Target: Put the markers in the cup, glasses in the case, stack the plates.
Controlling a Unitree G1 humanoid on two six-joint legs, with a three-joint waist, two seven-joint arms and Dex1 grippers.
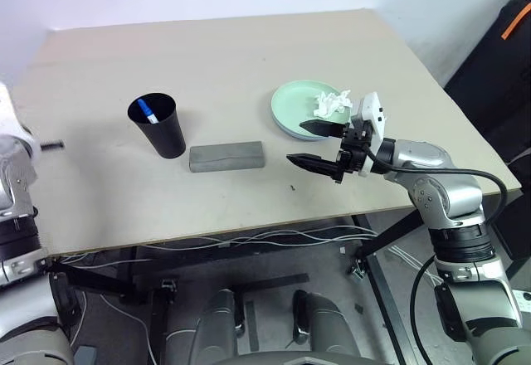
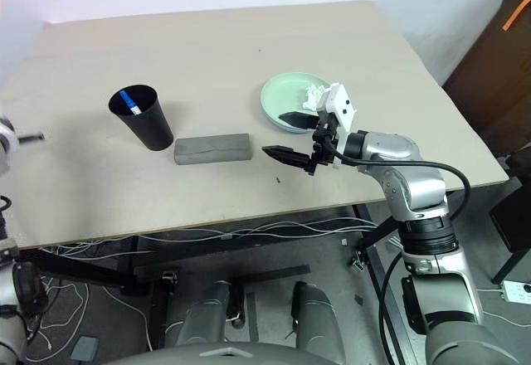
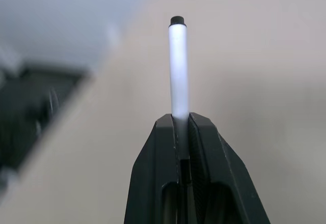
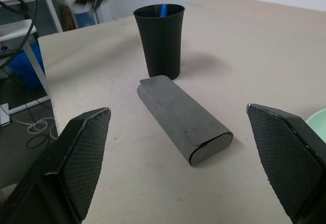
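Note:
My left gripper (image 3: pixel 179 127) is shut on a white-barrelled marker (image 3: pixel 178 66) with a black end, which sticks out past the fingertips over the table's left edge. Part of the gripper also shows as a dark (image 1: pixel 54 143) stub at the far left. The black cup (image 1: pixel 159 124) stands upright at left centre with a blue-capped marker (image 1: pixel 147 110) inside. Just right of the cup lies the grey case (image 1: pixel 226 156), closed. The mint green plate (image 1: pixel 290 104) holds a crumpled white tissue (image 1: pixel 332 102), and a thin bluish edge shows under its near rim. My right gripper (image 1: pixel 297 142) hangs open and empty between case and plate. The glasses are out of view.
The table (image 1: pixel 249 50) is a bare beige board with its front edge close to me and its right edge just past the plate. Cables hang under the front edge. A dark object stands off the table at the far right.

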